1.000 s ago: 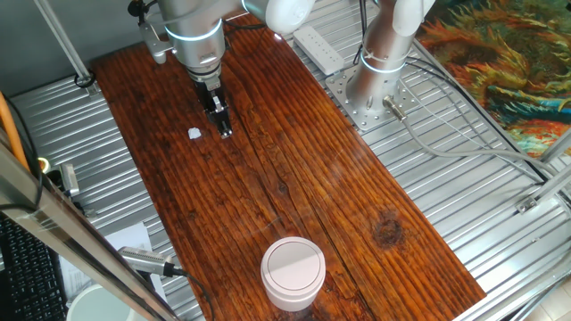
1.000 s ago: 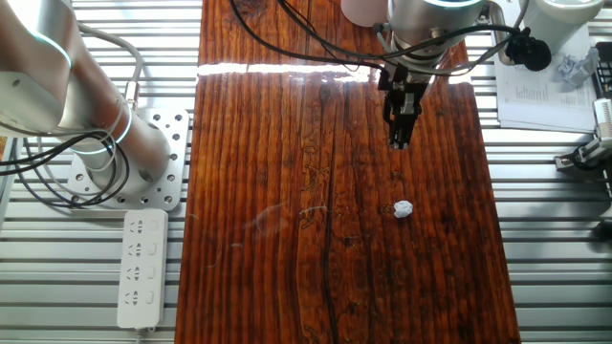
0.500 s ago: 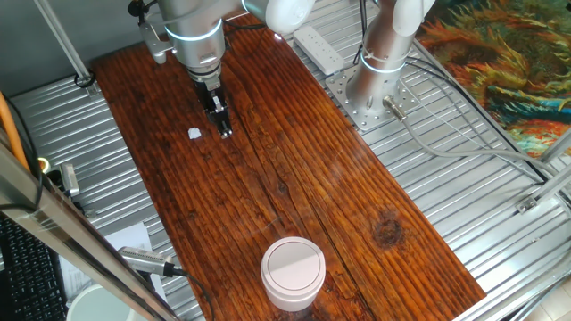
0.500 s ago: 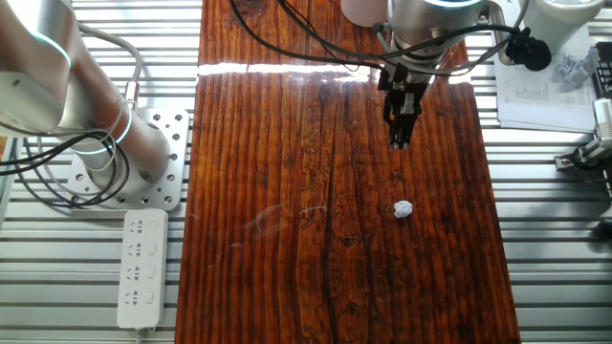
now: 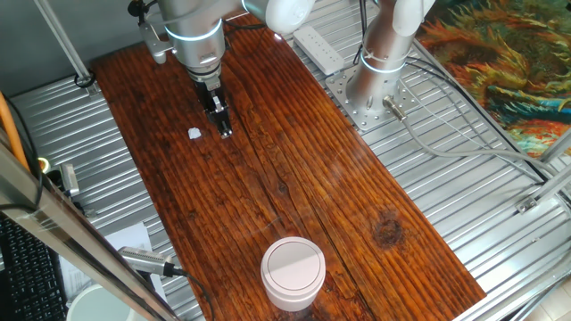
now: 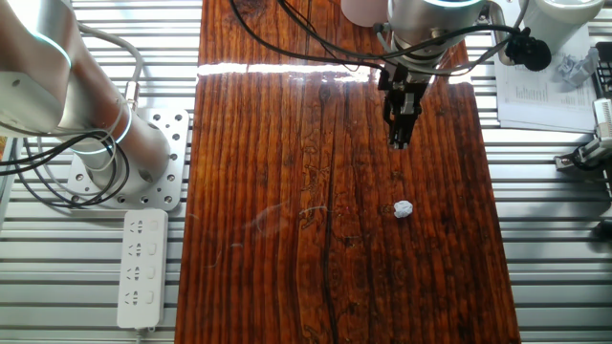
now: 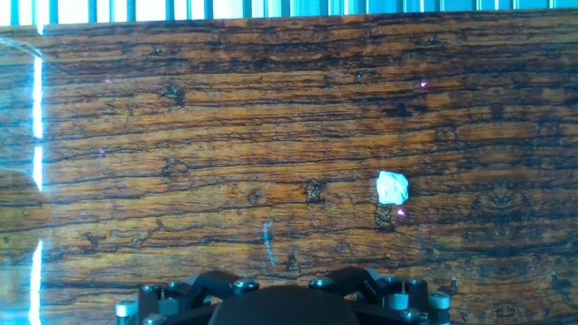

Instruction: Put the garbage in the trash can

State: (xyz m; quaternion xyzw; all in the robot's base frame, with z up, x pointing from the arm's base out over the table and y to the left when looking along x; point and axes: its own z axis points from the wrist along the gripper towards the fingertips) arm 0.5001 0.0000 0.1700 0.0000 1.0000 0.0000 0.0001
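The garbage, a tiny white crumpled scrap, lies on the dark wooden table. It also shows in the other fixed view and in the hand view, right of centre. My gripper hangs just right of the scrap, well above the wood, with its fingers wide open and nothing in them. In the other fixed view the gripper is beyond the scrap. The trash can, white with a round pale lid, stands at the near end of the table, far from the gripper.
A second arm's base is bolted beside the table on the right, with cables trailing from it. A white power strip lies on the metal slats next to it. The table's edges drop to slatted metal all round.
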